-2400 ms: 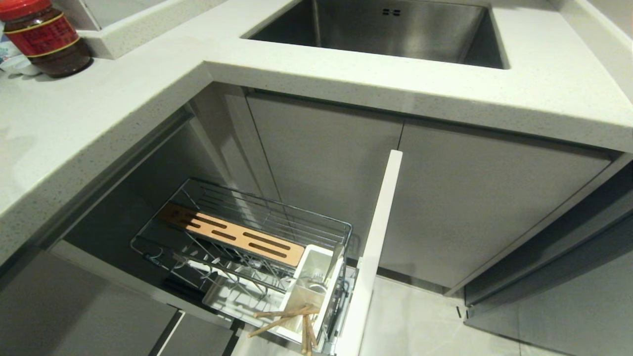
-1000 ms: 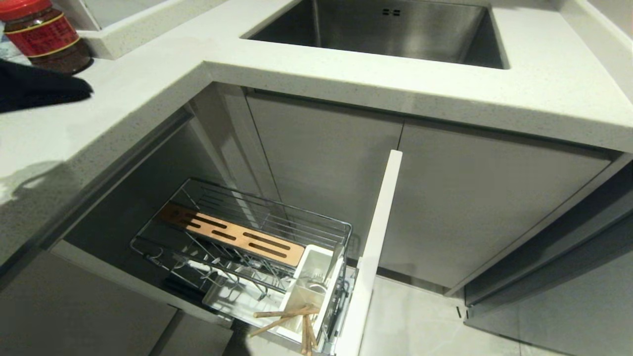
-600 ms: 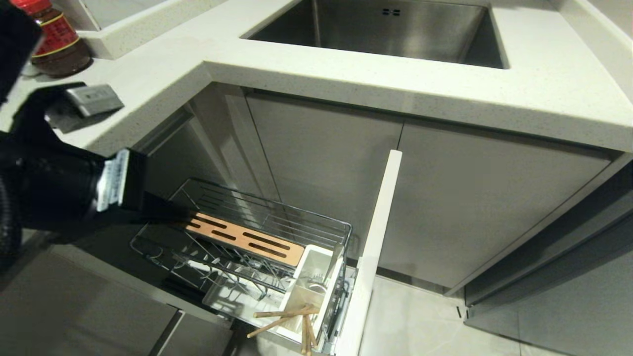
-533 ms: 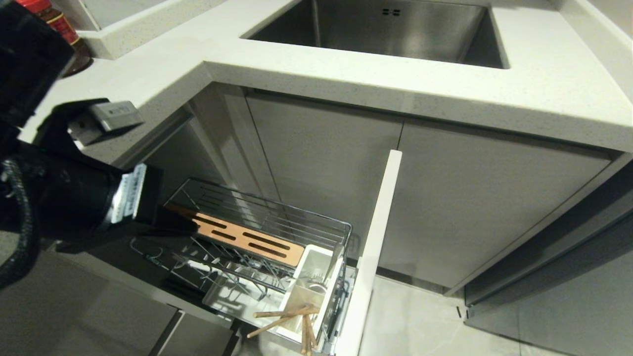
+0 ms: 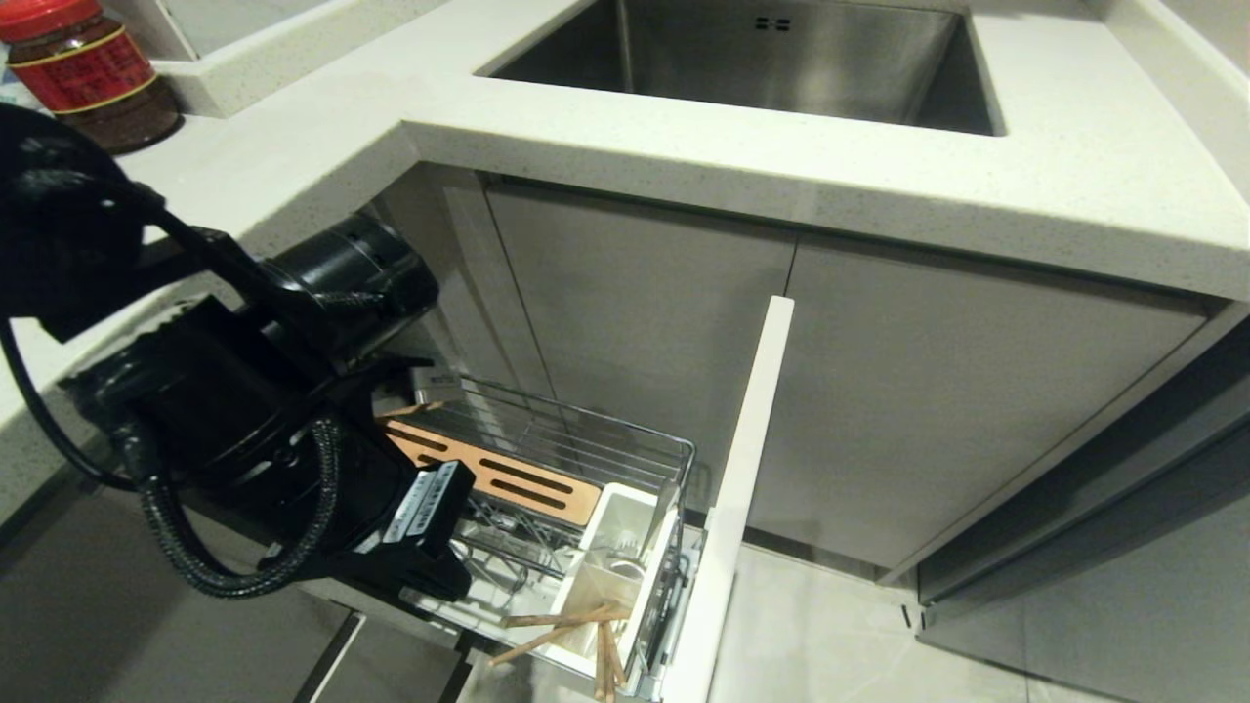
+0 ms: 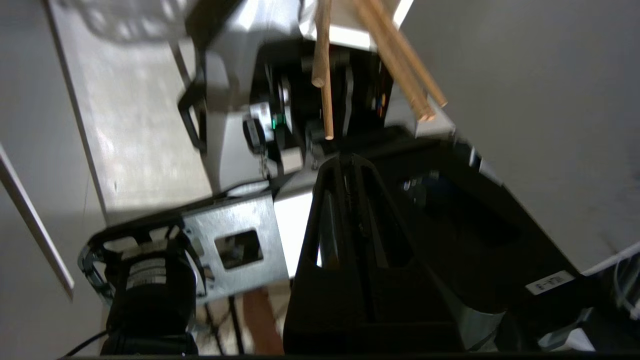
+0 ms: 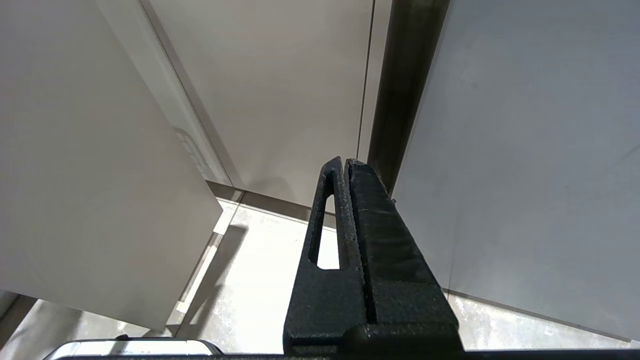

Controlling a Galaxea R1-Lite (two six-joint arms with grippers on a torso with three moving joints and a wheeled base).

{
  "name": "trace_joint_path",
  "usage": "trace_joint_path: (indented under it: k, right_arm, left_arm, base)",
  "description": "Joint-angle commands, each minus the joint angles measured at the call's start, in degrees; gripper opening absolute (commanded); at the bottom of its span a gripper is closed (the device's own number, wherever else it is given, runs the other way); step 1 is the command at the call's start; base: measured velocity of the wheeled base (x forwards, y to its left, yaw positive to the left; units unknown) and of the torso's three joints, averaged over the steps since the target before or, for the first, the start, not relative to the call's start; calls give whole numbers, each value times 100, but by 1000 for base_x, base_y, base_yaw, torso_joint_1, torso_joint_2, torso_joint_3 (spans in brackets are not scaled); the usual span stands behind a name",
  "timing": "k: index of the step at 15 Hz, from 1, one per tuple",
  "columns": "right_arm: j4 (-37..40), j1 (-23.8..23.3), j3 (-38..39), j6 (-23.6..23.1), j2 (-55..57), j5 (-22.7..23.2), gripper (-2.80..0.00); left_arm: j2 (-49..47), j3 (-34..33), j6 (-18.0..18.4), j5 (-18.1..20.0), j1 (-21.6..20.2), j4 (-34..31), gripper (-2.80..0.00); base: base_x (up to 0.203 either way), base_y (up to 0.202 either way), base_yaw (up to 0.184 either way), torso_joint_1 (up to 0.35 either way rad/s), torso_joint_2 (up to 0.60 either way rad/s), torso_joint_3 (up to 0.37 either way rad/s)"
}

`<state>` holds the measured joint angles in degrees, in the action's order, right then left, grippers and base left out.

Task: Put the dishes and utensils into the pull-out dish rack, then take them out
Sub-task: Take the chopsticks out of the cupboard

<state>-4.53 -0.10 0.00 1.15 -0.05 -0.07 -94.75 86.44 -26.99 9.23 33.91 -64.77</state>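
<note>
The pull-out dish rack (image 5: 625,444) stands drawn out below the counter, with its slotted wooden strip (image 5: 508,478) and white utensil holder (image 5: 625,527). Light wooden chopsticks (image 5: 557,630) lean out of the holder toward me; a slim silver handle (image 5: 662,513) stands in it too. My left arm (image 5: 293,430) hangs over the rack's left half and hides it. In the left wrist view my left gripper (image 6: 345,157) is shut and empty, its tip just short of the chopsticks' ends (image 6: 322,75). My right gripper (image 7: 345,161) is shut and empty, parked low. The dishes are out of view.
A red-lidded jar (image 5: 88,73) stands on the counter at the far left. A steel sink (image 5: 762,59) is set in the countertop (image 5: 781,166) above. The rack's white cabinet front (image 5: 742,488) stands edge-on at its right. Grey cabinet doors (image 7: 260,75) face the right gripper.
My left arm has swung in from the counter at the far left and dropped over the rack, now covering its left half. The rack and chopsticks have not moved.
</note>
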Motion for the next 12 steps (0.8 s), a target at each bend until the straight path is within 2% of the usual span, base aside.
trace_joint_path:
  k: [1, 2, 3, 6, 10, 12]
  right_arm:
    - [-4, 1, 149, 0, 3, -1, -280]
    - [-4, 1, 152, 0, 4, 5, -280]
    - [-4, 1, 157, 0, 5, -1, -280]
    - [-4, 1, 158, 0, 5, -1, -280]
    - [-4, 1, 150, 0, 5, 5, -280]
    - [-4, 1, 151, 0, 5, 4, -280]
  left_arm:
    - [-624, -20, 284, 441, -237, -81, -280]
    - [-736, -20, 519, 617, -355, -93, -280]
    - [-821, -20, 703, 739, -463, -140, 0]
    - [-1176, 54, 901, 989, -558, -321, 0]
    - [-1673, 88, 925, 1101, -600, -326, 0]
    - [-1887, 80, 1116, 1155, -629, -390, 0]
  base:
    - [0, 0, 0, 0, 0, 0]
    - [0, 0, 0, 0, 0, 0]
    - [0, 0, 0, 0, 0, 0]
    - [0, 0, 0, 0, 0, 0]
    - [0, 0, 0, 0, 0, 0]
    - [0, 0, 0, 0, 0, 0]
